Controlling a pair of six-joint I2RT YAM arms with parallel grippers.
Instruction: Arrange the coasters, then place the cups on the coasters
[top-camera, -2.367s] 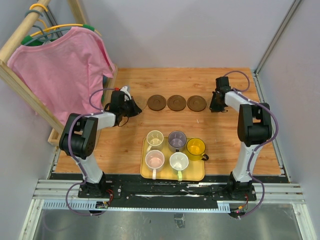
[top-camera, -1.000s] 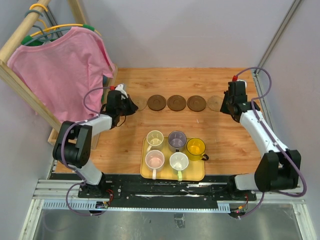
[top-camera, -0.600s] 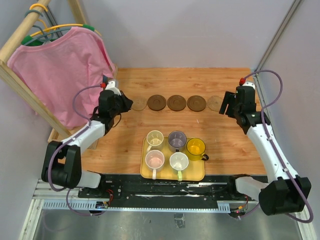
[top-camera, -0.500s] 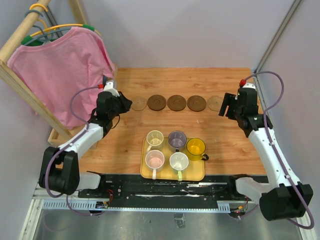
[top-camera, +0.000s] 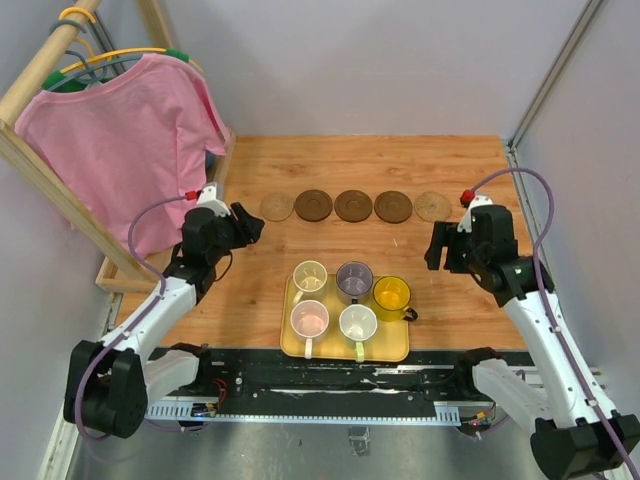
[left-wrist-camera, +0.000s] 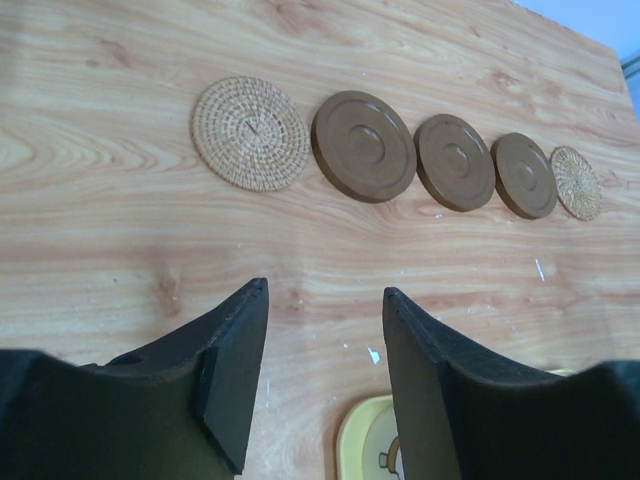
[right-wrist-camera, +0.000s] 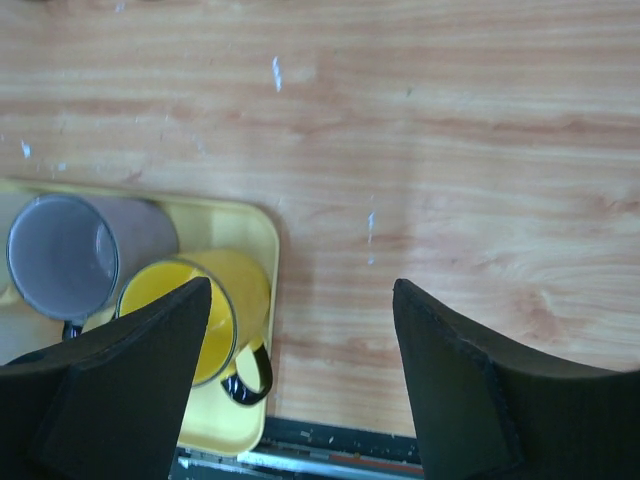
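Five coasters (top-camera: 352, 205) lay in a left-right row across the far surface (top-camera: 330, 160), woven ones at both ends. The cups (top-camera: 340, 300) stood upright on the yellow tray (top-camera: 398, 351). The left hand (left-wrist-camera: 320, 300) and right hand (right-wrist-camera: 300, 300) hung open and empty.

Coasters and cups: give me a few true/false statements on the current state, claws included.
1. Five coasters lie in one row. True.
2. The two tan coasters sit at the ends of the row. True.
3. One cup stands on a coaster. False: all five cups are on the tray.
4. The left claw holds a coaster. False: the left claw is open and empty, with bare table between its jaws.
5. The right claw is open and holds nothing. True.
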